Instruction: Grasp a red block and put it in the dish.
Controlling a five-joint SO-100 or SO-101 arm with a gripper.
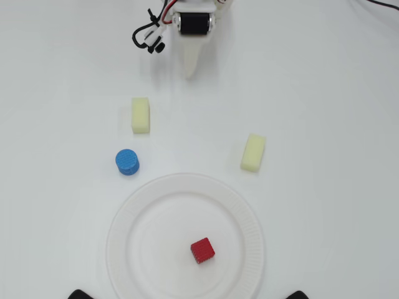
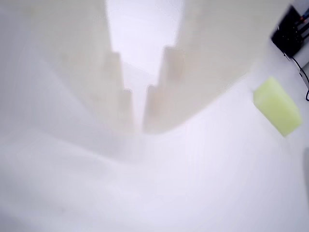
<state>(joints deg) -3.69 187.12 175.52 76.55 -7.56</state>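
Fingers (image 2: 120, 96) of the gripper (image 2: 137, 126) stand nearly together in the wrist view, only a thin slit between the tips and nothing in it, so the gripper is closed and empty. Seen from overhead, the gripper (image 1: 191, 70) points down at the top of the table, well apart from the dish (image 1: 249, 237), with the arm drawn back toward its base. The red block (image 1: 202, 250) already lies inside the dish, right of centre and turned slightly askew, touching nothing else. It looks light and stiff, and its dotted faces should give some grip; two opposite flat sides would be the place to pinch it. One yellow block (image 2: 277, 106) shows beside the fingers, and a blue cylinder (image 1: 127, 162) stands just outside the rim.
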